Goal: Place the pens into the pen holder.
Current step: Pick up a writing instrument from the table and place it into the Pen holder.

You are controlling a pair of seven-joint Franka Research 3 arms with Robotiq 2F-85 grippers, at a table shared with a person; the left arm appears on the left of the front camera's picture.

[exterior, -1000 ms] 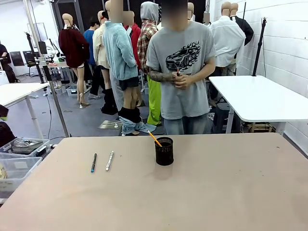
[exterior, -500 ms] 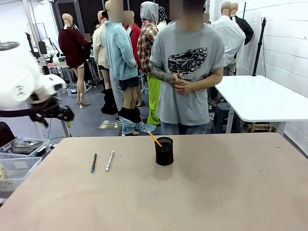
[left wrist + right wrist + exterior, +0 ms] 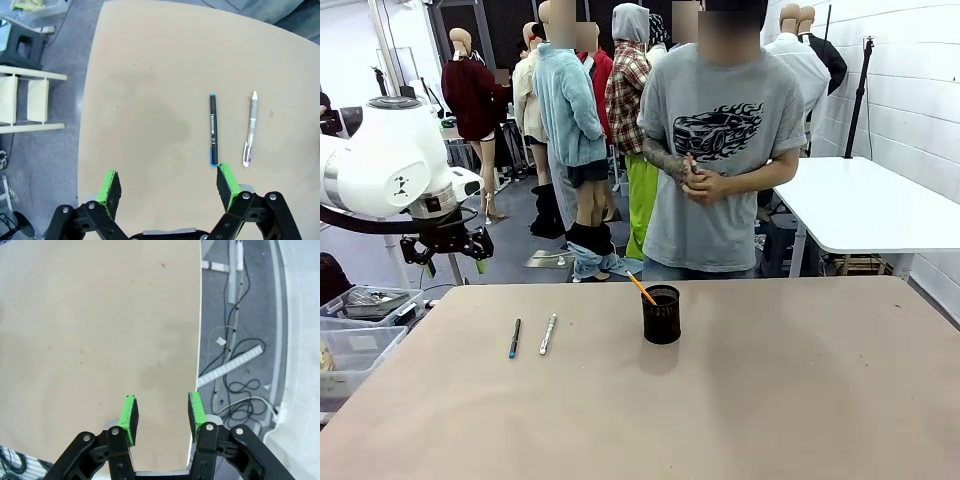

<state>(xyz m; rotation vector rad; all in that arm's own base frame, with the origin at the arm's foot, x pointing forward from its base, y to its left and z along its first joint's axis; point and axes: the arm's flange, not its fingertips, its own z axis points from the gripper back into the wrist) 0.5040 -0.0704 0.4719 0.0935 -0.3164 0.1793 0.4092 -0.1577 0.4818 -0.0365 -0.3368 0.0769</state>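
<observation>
L tool [image 3: 167, 175] newly in; pens [image 3: 213, 130] parallel

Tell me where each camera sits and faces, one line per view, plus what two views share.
Front view: fixed on the robot's side, facing across the table at the person; the left gripper hangs at picture left.
Left wrist view: on the left wrist, looking down at the table; the open left gripper rises from below.
Right wrist view: on the right wrist, looking down over a table edge and floor; right gripper empty, jaws apart.
Shared: front and left wrist views both show the black pen and silver pen.
</observation>
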